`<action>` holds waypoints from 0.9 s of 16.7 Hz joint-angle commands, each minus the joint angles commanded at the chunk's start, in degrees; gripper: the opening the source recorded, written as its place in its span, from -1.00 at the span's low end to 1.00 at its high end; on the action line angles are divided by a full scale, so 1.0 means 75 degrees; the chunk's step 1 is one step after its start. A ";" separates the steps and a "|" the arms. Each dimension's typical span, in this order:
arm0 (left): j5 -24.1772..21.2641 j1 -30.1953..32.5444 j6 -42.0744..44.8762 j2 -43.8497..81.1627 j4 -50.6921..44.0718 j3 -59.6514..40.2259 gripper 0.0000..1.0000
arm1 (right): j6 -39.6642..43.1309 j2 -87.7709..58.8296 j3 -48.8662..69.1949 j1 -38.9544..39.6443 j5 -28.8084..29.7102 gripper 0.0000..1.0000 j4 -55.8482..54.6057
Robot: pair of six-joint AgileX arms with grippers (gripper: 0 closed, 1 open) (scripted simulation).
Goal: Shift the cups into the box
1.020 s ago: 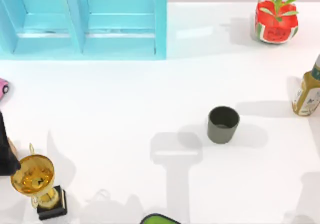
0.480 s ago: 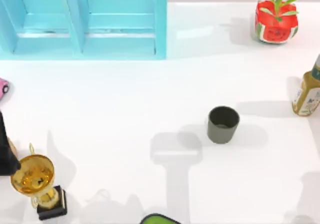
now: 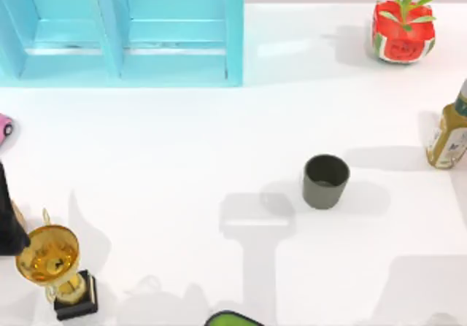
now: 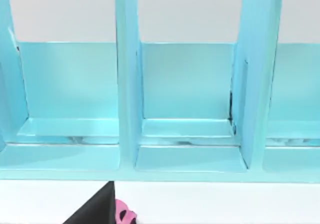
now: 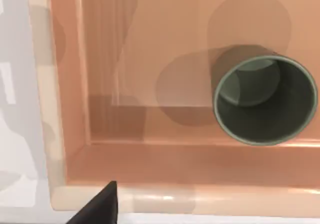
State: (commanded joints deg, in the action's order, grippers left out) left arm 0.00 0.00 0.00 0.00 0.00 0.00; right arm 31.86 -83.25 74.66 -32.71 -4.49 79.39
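One dark grey-olive cup [image 3: 325,181] stands upright on the white table, right of centre. In the right wrist view a second cup [image 5: 262,101] stands upright inside the tan box [image 5: 75,149], near a corner, with nothing touching it. My right gripper hovers above that box, open; one dark fingertip [image 5: 102,204] shows off to the side over the box's rim. My left arm [image 3: 7,220] is parked at the table's left edge, its gripper open and empty, with one fingertip [image 4: 97,211] showing and the view facing the blue shelf.
A light blue shelf unit [image 3: 124,30] fills the back left. A gold trophy [image 3: 55,268] stands front left, a pink toy [image 3: 4,125] at the left edge. A watermelon pot [image 3: 401,27] and a bottle [image 3: 449,133] stand at the right. A green object [image 3: 233,319] pokes in at the front.
The arm shadow at the table's front right has spread leftward. The cup on the table and the left arm have not moved.
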 joint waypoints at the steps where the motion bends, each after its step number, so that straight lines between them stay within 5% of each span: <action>1: 0.0000 0.0000 0.0000 0.0000 0.0000 0.0000 1.00 | 0.0001 0.0013 0.0344 0.0004 -0.0001 1.00 0.0340; 10: 0.0000 0.0000 0.0000 0.0000 0.0000 0.0000 1.00 | -0.0095 -0.0047 0.0954 0.0129 0.0004 1.00 0.0875; 15: 0.0000 0.0000 0.0000 0.0000 0.0000 0.0000 1.00 | -0.1657 -0.1143 0.1766 0.1687 0.0115 1.00 0.0761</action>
State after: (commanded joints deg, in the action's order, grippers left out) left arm 0.00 0.00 0.00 0.00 0.00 0.00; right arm 19.44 -91.82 87.91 -20.06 -3.63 85.10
